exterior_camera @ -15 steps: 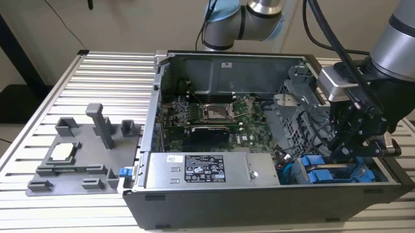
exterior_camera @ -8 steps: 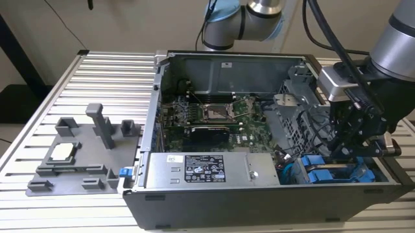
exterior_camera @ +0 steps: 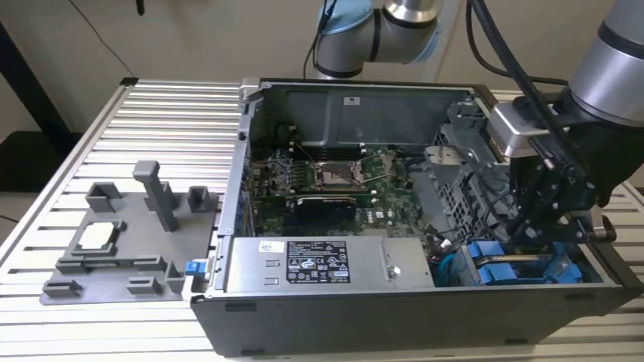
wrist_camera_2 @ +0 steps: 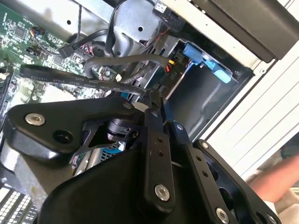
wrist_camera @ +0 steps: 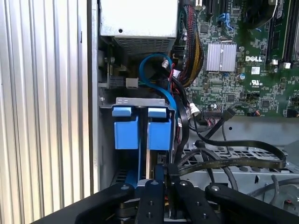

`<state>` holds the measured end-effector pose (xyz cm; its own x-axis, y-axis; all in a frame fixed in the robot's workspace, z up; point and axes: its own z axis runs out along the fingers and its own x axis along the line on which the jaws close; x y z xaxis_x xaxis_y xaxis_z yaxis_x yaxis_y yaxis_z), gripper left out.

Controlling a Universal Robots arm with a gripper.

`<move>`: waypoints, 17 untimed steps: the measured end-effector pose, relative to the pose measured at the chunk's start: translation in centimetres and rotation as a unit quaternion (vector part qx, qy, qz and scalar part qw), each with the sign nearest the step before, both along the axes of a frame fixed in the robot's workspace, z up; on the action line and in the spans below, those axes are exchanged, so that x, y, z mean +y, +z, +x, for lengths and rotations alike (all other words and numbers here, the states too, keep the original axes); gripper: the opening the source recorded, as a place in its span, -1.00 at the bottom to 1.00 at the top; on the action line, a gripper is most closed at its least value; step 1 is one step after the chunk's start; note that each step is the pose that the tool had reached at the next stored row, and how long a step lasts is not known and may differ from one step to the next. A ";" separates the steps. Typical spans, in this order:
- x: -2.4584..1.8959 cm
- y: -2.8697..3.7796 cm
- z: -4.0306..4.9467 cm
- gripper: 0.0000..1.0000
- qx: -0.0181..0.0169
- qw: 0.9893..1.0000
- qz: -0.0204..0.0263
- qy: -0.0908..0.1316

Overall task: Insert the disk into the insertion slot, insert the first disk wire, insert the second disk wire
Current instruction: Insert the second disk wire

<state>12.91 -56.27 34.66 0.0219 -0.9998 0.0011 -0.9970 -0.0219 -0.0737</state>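
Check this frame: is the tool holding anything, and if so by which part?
It cannot be told. The tool sits inside the computer case, down at the two blue carriers among black cables.

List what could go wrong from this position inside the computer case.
1. The gripper sits low in the case right beside a bundle of loose black cables; any sideways move could snag or tug one.
2. The two blue carriers stand close side by side in the drive cage, so the gripper could easily bump the wrong one.
3. A person's hand appears just outside the case wall in the second wrist view, near the arm's path.
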 end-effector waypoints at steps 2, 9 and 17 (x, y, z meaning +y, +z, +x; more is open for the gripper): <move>-0.01 0.10 -0.29 -0.71 0.000 1.000 0.000 0.000; 0.02 2.45 -0.73 -0.80 0.000 1.000 0.000 0.000; 0.53 4.96 -2.32 -0.33 -0.001 1.000 0.001 0.000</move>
<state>10.59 -55.74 39.62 0.0223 -0.9998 -0.0013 -0.9969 -0.0222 -0.0753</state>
